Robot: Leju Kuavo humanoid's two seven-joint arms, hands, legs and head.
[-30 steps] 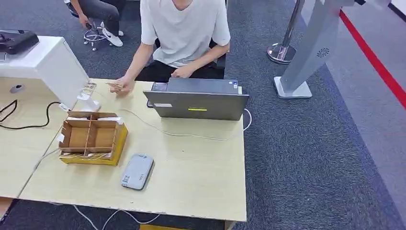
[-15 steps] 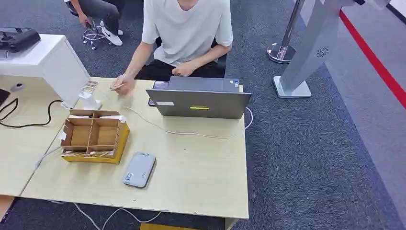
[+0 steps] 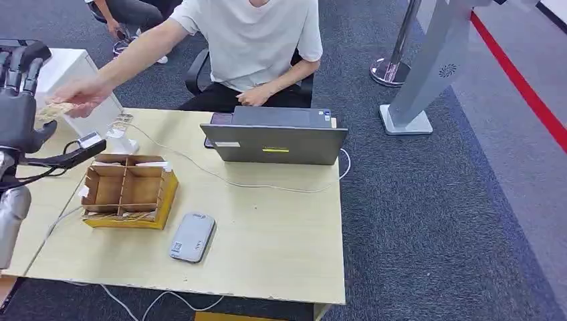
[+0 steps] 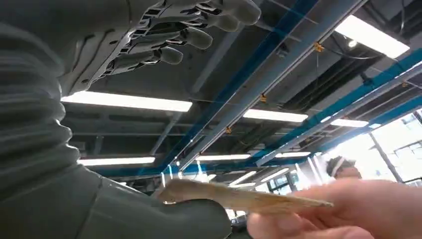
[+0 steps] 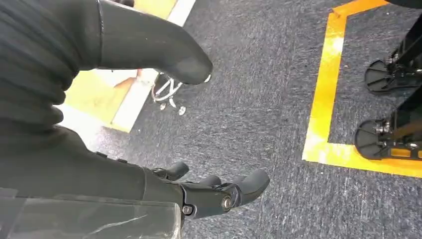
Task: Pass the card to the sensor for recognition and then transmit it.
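The robot's dark many-fingered left hand (image 3: pixel 19 100) is raised at the pale wooden table's (image 3: pixel 267 234) far left edge, fingers spread and empty — a seated person's hand (image 3: pixel 81 95) holds the thin tan card (image 3: pixel 55 109) against its thumb. The right hand (image 5: pixel 199 191) hangs over grey carpet, fingers loosely apart.

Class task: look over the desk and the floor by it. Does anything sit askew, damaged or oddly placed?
Only small things. The sensor lies at a slant to the desk edge, and cables trail over the top and off the front. Nothing looks spilled or broken.
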